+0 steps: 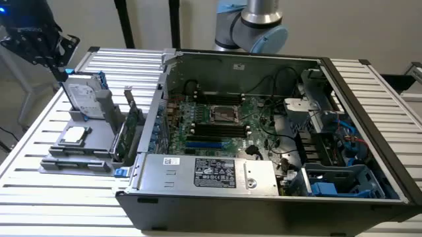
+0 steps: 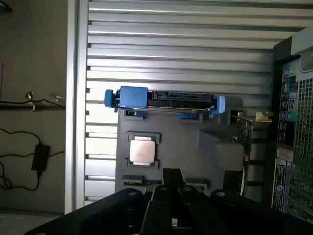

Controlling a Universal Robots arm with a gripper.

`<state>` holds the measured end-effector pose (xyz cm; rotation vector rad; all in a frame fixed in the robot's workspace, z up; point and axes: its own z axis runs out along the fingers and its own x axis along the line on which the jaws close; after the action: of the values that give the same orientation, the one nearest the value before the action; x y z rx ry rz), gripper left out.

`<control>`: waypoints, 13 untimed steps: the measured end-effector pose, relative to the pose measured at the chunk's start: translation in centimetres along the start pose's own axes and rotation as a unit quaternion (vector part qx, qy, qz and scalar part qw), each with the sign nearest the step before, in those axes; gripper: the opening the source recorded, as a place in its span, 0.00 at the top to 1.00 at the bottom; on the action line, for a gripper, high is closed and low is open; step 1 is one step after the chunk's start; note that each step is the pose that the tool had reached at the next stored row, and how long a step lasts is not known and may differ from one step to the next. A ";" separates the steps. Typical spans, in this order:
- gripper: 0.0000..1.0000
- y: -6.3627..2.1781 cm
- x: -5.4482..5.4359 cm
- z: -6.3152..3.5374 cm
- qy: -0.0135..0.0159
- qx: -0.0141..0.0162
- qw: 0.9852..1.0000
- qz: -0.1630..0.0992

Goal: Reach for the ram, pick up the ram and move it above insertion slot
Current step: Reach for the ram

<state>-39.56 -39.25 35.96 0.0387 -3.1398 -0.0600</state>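
Fingers point(image 2: 171, 182) are being held pressed together, with nothing being pinched. Gripper point(image 1: 58, 61) is being hovered above the CPU part of the gray fixture point(image 1: 79, 160) on the tabletop point(image 1: 39, 197). Ram point(image 1: 120, 143) is being held on edge in the fixture. It is well apart from the fingers and lower, past the CPU point(image 1: 74, 134), beside the computer case point(image 1: 264, 74).

Slatted metal table point(image 1: 53, 202) — carries open PC case point(image 1: 264, 215) & grey parts holder point(image 1: 66, 166).
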 end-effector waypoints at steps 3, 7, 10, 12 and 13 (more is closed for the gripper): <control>0.89 0.00 0.0 0.00 0.000 0.000 1.000 0.000; 0.89 0.00 0.0 0.00 0.000 0.000 1.000 0.000; 0.89 0.00 0.0 0.00 0.000 0.000 1.000 0.000; 0.89 0.00 0.0 0.00 0.000 0.000 1.000 0.000; 0.89 0.00 0.0 0.00 0.000 0.000 1.000 0.000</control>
<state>-39.56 -39.25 35.97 0.0388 -3.1398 -0.0600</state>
